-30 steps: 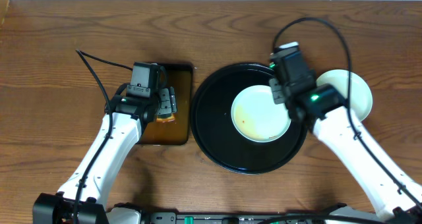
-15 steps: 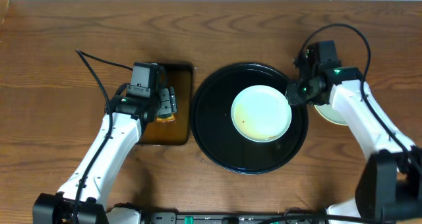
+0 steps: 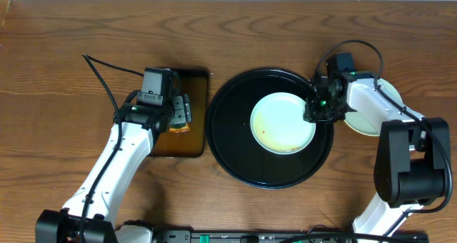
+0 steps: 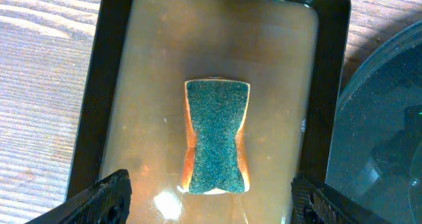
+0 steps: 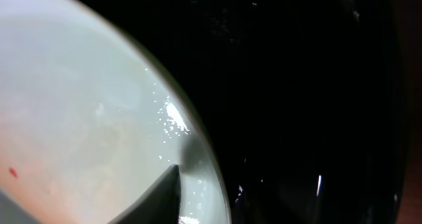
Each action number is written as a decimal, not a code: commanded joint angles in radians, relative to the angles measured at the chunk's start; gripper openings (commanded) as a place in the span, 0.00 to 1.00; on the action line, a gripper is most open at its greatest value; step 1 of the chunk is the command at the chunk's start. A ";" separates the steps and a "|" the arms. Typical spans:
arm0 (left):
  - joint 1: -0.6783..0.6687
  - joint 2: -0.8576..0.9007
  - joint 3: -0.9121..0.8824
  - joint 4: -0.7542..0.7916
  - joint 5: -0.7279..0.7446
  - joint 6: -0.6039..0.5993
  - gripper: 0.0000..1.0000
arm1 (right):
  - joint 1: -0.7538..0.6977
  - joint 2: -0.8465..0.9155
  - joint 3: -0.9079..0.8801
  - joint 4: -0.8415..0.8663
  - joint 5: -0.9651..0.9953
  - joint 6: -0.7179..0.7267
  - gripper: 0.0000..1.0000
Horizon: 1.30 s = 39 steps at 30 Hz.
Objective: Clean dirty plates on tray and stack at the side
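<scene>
A pale round plate [image 3: 283, 123] with a small orange-brown mark lies in the big black tray [image 3: 235, 139]. My right gripper [image 3: 318, 111] is low at the plate's right rim. In the right wrist view one finger [image 5: 155, 197] is over the inside of the plate [image 5: 79, 99], close to its rim. The other finger is lost against the black tray [image 5: 316, 85]. Another pale plate [image 3: 378, 96] lies on the table right of the tray, partly under my right arm. My left gripper [image 3: 178, 114] is open above the sponge [image 4: 216, 135].
The green-topped sponge lies in a shallow brown rectangular tray [image 4: 151, 72] of brownish liquid, just left of the black tray [image 4: 389, 118]. It also shows in the overhead view [image 3: 182, 146]. A black cable [image 3: 107, 78] runs over the table at the left.
My right gripper has moved from over the plate's upper right, out past the tray's rim, then down onto the plate's right rim. The left arm has not moved.
</scene>
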 commanded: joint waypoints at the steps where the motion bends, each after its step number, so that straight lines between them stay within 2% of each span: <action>1: -0.001 0.009 -0.005 -0.003 -0.002 -0.009 0.79 | -0.008 0.009 0.001 0.000 -0.037 -0.004 0.11; 7: -0.001 0.009 -0.005 -0.003 -0.002 -0.009 0.79 | -0.008 0.009 0.001 -0.016 -0.077 0.034 0.01; 17: -0.001 0.009 -0.005 -0.003 -0.002 -0.009 0.79 | -0.013 -0.003 0.002 0.058 -0.191 0.051 0.01; 22: -0.001 0.009 -0.005 -0.003 -0.002 -0.009 0.79 | -0.016 -0.063 0.002 0.096 -0.184 0.036 0.01; 30: -0.001 0.009 -0.005 -0.003 -0.002 -0.009 0.79 | -0.010 -0.238 0.002 0.099 -0.009 0.000 0.01; 35: -0.001 0.009 -0.005 -0.003 -0.002 -0.009 0.79 | 0.008 -0.302 0.002 0.042 0.201 -0.002 0.01; 39: -0.001 0.009 -0.005 -0.003 -0.002 -0.009 0.79 | 0.010 -0.305 0.002 -0.069 0.166 -0.009 0.01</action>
